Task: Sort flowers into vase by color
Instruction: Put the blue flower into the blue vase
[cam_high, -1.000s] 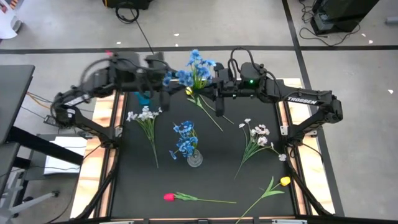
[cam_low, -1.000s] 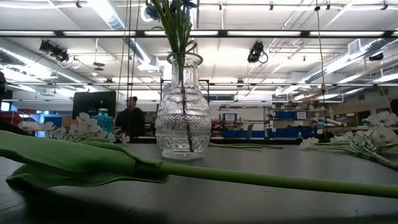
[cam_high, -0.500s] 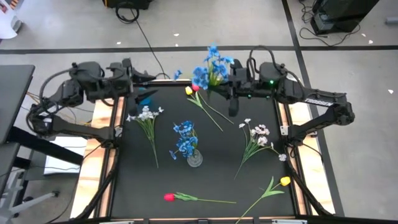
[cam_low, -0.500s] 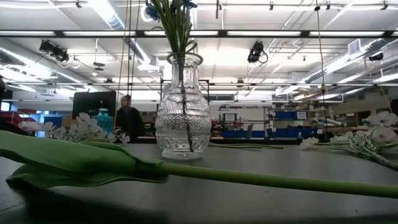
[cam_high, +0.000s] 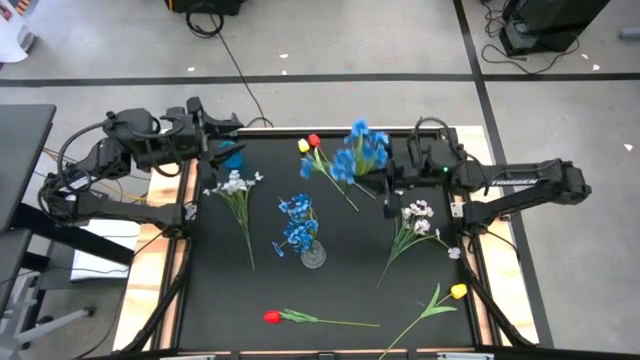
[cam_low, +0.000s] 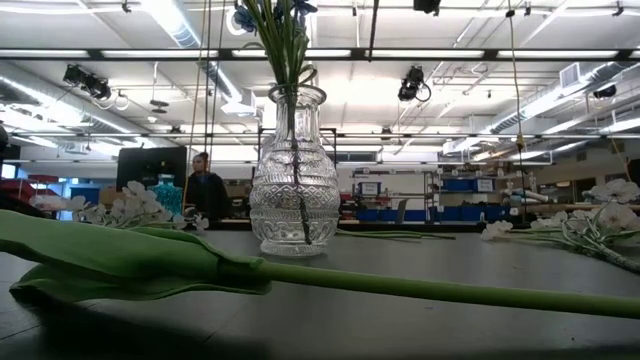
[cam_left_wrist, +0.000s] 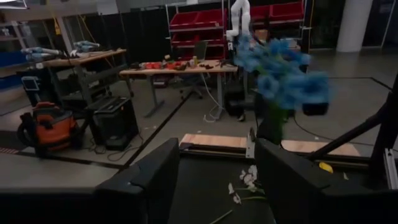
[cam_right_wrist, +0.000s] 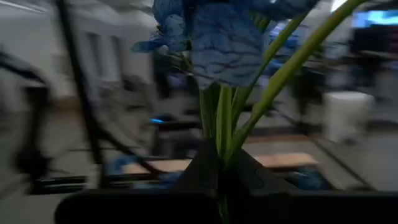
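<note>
The left gripper (cam_high: 222, 128) hangs at the far left corner of the black table top (cam_high: 220, 290), its two dark fingers (cam_left_wrist: 149, 180) spread apart with nothing between them. Just beside it on the mat lies a sprig of small white blossoms (cam_high: 234, 184), its green stem running toward the near edge. At the middle of the mat stands a clear cut-glass vase (cam_low: 294, 180) with a patterned belly and narrow neck, already holding a bunch of blue clustered flowers (cam_high: 297, 222) on green stems. Near the front edge lies a red tulip (cam_high: 272, 317) with a long stem; from table height its broad green leaf (cam_low: 110, 262) fills the foreground. At the far edge a yellow tulip and a red tulip (cam_high: 308, 143) lie close together, stems slanting toward the centre. To their right, the right gripper (cam_high: 392, 172) is clamped on the green stems of a second blue bunch (cam_high: 358, 152), carried above the mat with its blooms fanned out. Farther right lie another white sprig (cam_high: 418, 217) and a yellow tulip (cam_high: 458, 291) near the front right corner. Around the table is grey floor with cables; beyond it a workshop with benches, red shelving and ceiling strip lights, where a person (cam_low: 205, 188) stands
</note>
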